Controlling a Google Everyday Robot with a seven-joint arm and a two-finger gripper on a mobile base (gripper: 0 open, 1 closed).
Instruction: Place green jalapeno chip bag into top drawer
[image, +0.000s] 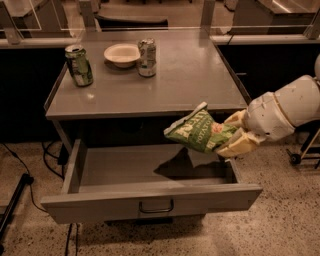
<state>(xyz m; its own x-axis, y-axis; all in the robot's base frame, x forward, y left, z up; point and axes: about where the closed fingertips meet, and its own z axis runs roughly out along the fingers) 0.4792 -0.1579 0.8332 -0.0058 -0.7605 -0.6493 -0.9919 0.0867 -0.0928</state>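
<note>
Spotter: Bag first: where do we have it in the camera view?
Planner: We see the chip bag (197, 131) in the air, just below the worktop's (150, 90) front edge near its front right corner, over the right end of the open drawer (115, 167). The gripper (229, 134), off that corner to the right, pinches the bag's right end between its two pale fingers (235, 120).
Spotter: What do we fear from here?
Planner: We judge the bag sits close under the front edge, so a lift or a push inward could snag its crinkly top there. It also hangs near the drawer's right wall, and a release too far right could leave it draped on the rim or on the floor.
Spotter: And on top?
Planner: We see a green can (79, 65), a silver can (146, 57) and a bowl (121, 53) toward the back edge, well apart from the gripper.
</note>
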